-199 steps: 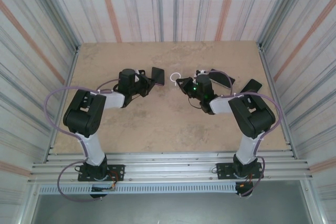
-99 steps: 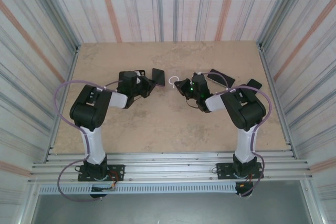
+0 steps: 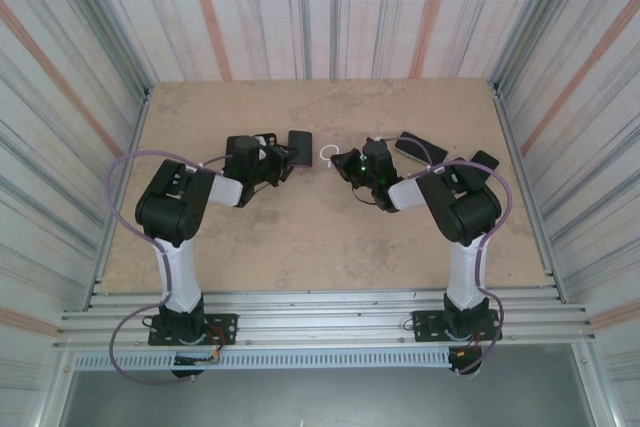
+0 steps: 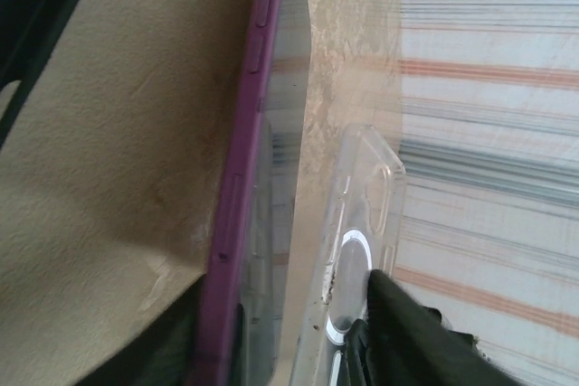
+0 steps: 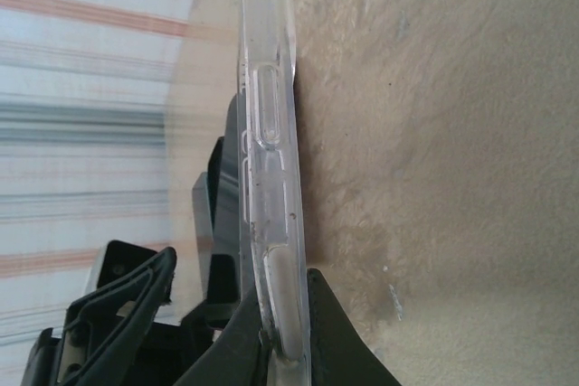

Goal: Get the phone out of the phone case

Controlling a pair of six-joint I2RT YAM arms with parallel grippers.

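I see my left claw [image 3: 287,156] opening around phone [image 4: 237,223], right claw [image 5: 276,354] clamped on case [image 5: 269,133], case just beside left claw.

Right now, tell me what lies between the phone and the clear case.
Nothing but a strip of bare table, as the left wrist view shows between phone and clear case.
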